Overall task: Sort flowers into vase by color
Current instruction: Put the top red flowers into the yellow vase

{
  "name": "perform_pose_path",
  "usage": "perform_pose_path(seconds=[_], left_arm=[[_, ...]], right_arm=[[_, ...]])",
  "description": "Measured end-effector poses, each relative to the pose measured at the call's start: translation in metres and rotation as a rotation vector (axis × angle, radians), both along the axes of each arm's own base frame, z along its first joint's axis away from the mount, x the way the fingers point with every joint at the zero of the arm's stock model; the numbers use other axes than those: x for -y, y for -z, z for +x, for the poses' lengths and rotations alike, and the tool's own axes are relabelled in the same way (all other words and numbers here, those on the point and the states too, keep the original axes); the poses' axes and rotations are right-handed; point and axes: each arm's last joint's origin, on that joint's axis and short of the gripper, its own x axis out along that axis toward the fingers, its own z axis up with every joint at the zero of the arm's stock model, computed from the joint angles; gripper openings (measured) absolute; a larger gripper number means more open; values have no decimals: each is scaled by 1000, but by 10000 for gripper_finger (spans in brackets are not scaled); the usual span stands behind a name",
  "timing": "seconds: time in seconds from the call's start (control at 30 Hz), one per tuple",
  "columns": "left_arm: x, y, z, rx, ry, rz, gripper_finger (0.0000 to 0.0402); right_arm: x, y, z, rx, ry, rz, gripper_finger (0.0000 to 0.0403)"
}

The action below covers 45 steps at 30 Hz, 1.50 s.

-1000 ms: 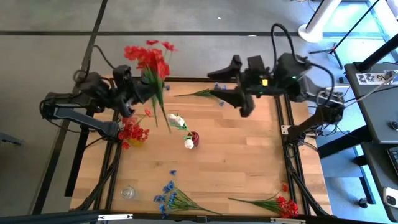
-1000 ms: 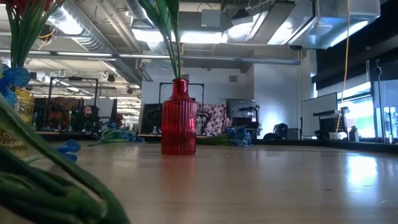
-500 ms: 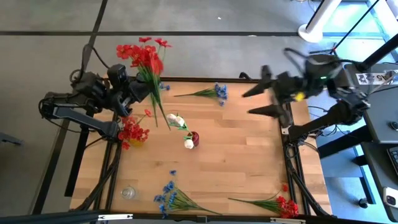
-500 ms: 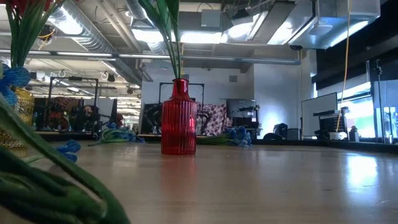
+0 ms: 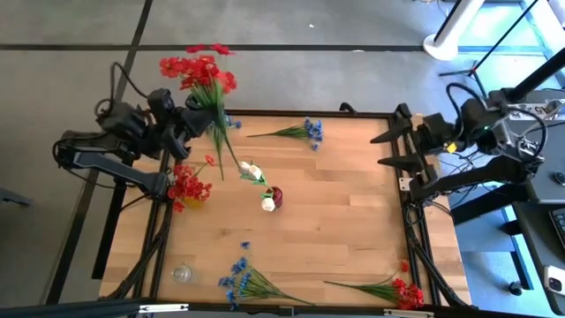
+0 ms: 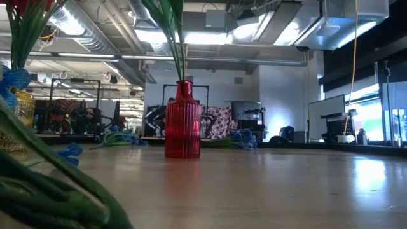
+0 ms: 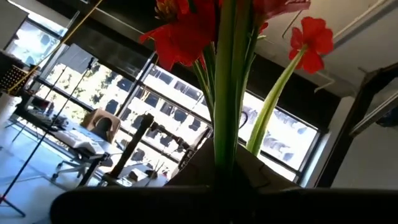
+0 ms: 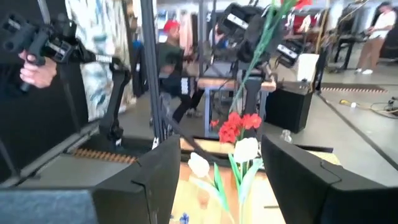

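My left gripper (image 5: 198,120) is at the table's far left, shut on a bunch of red flowers (image 5: 199,72) with green stems (image 7: 225,93). Its blooms stick out past the far edge. A red vase (image 5: 276,195) (image 6: 183,121) at mid-table holds white flowers (image 5: 254,173) (image 8: 245,149). A yellow vase (image 5: 192,201) at the left edge holds red flowers (image 5: 187,186). My right gripper (image 5: 389,145) (image 8: 221,186) stands open above the table's right edge, holding nothing. My left gripper pinches the red bunch's gathered stems (image 7: 224,149) between its two fingers, about midway along their length. The fingers come from the table's left, slanting a little upward, and lie across the stems. The bunch is lifted clear, blooms up and far, cut ends (image 5: 231,163) slanting down over the table.
Loose blue flowers lie at the far edge (image 5: 300,132) and the near edge (image 5: 243,281). Loose red flowers (image 5: 395,290) lie at the near right corner. A small clear vase (image 5: 182,274) stands near the left front corner. People show in the room beyond the table.
My right gripper has drawn back from above the table's far middle to its right edge, sinking a little. My left gripper has turned slightly, and the red bunch's blooms have swung a little toward the far left while the stem ends stay over the table.
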Motion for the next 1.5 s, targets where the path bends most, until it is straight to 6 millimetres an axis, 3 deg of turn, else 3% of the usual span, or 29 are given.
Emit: perform_pose_path(seconds=[0.2,0.4,0.6,0.83,1.0,1.13,1.33,1.5], left_arm=[[-3,-5,-39,-7,5,29,13],[-4,1,-80,-95,108,95,13],[-4,19,-125,-221,220,186,13],[-10,51,-174,-408,161,239,11],[-13,75,-177,-457,80,218,9],[-15,104,-173,-469,-10,162,8],[-13,147,-169,-354,61,147,8],[-12,160,-169,-368,101,161,7]], right_arm=[[2,33,-4,22,58,39,222],[4,60,9,-76,165,89,222],[4,76,43,-187,178,110,222],[3,91,86,-254,223,346,222],[3,94,113,-197,245,468,222],[4,97,125,-165,286,475,222],[5,99,128,-157,334,479,222],[6,99,128,-156,351,519,222]])
